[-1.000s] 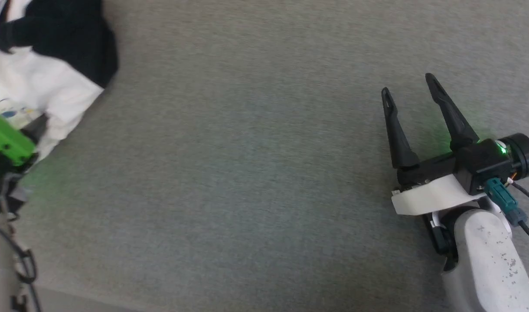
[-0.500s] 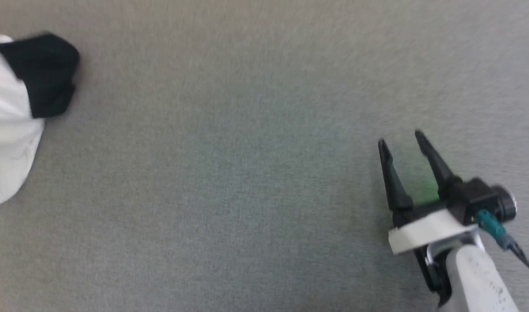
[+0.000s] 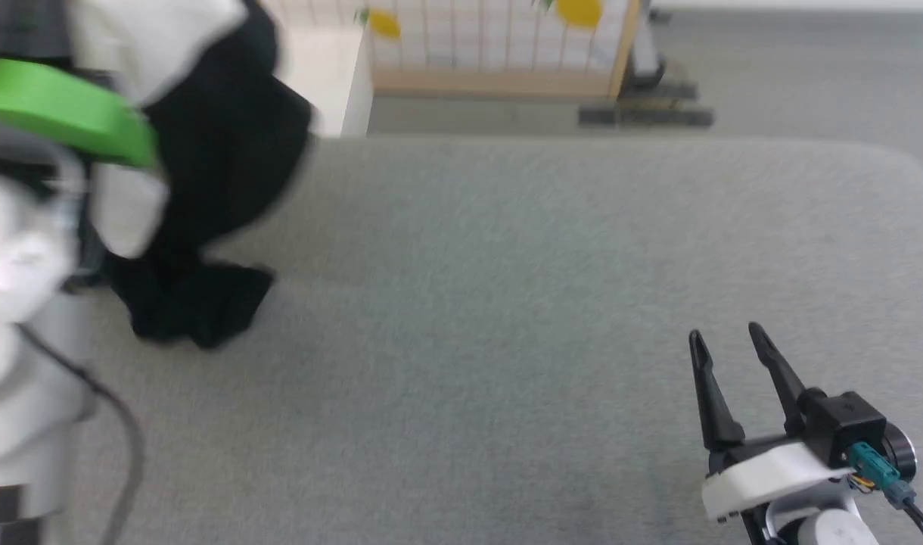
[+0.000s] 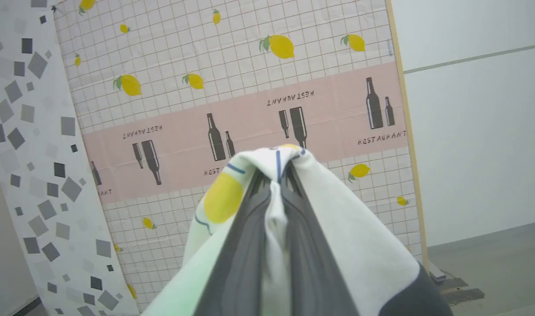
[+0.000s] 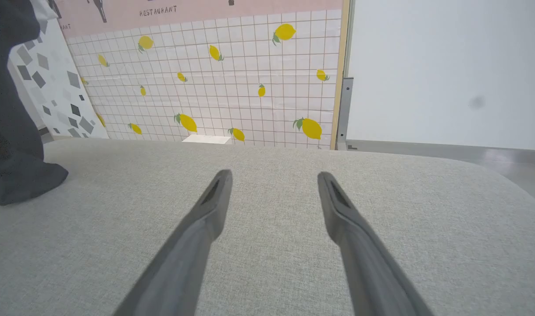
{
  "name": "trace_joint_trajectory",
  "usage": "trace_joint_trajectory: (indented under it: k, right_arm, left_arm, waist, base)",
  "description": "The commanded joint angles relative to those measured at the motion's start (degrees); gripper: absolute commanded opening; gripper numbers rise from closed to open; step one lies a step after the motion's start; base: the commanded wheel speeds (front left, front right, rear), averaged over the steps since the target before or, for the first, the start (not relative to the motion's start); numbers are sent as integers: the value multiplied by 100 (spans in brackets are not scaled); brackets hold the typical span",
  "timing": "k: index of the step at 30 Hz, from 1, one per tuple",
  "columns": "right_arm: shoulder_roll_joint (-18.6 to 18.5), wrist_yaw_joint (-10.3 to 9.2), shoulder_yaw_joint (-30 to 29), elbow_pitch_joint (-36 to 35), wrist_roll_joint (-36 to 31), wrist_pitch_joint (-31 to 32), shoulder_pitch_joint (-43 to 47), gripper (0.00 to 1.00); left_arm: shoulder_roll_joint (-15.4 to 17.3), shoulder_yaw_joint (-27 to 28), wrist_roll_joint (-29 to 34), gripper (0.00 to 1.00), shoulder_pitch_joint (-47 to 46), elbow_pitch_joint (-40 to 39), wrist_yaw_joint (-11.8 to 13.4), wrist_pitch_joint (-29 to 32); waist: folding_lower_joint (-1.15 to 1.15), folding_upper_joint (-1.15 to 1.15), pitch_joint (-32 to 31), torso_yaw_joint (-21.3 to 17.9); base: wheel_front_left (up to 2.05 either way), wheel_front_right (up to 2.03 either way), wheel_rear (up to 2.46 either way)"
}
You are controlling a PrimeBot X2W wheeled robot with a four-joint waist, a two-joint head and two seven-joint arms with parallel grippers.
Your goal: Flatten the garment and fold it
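- Head view: the shirt (image 3: 219,174) hangs at the upper left, lifted above the grey padded table (image 3: 507,318); white cloth is uppermost and a black sleeve (image 3: 197,303) trails down; the sleeve end touches the table top; this area is motion-blurred.
- Head view: a green band (image 3: 60,113) and the pale left forearm (image 3: 15,393) stand in front of the shirt at the left edge.
- Left wrist view: the left gripper (image 4: 276,175) is clenched on a fold of the white cloth; the cloth bunches between the two fingers and drapes down both sides of them; yellow and blue print shows near the fingertips.
- Left wrist view: a screen (image 4: 232,70) printed with lemons and bottles stands behind the gripper.
- Head view: the right gripper (image 3: 725,334) sits at the lower right, well apart from the shirt; its fingers point up the view.
- Right wrist view: the right gripper is released; its two fingers stand spread apart, low over the table; the black sleeve shows at the far left, its end resting on the table.
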Motion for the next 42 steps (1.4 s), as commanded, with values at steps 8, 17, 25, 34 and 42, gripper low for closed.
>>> trace_joint_trajectory:
  k: [8, 17, 25, 34, 42]
  right_arm:
    - [-4, -9, -172, -348, -62, 206, 306, 100]
    - [-4, -9, -113, -495, -36, 306, 372, 100]
    - [-4, -9, -82, -507, -5, 322, 305, 100]
    - [-4, -9, -86, -555, -51, 399, 366, 100]
    - [-4, -9, -7, -657, -73, 449, 329, 100]
  left_arm:
    - [-1176, -1113, -368, 0, 246, -340, -297, 357]
    - [-1864, -2074, -586, 0, 1350, 741, -200, 1028]
    - [-1997, -2650, -915, 0, 2174, 2120, -186, 2675]
    - [-2013, -2724, -1356, 100, 2514, 1703, -314, 3362]
    - [-1860, -2426, -732, 100, 1956, 861, 52, 2025]
  waist:
    - [1, 66, -714, -938]
    - [1, 66, -561, -1254]
    - [1, 66, -427, -1393]
    - [1, 66, -400, -1180]
    - [1, 66, -337, -1268]
  base:
    - [0, 0, 0]
    - [0, 0, 0]
    - [0, 0, 0]
    - [0, 0, 0]
    - [0, 0, 0]
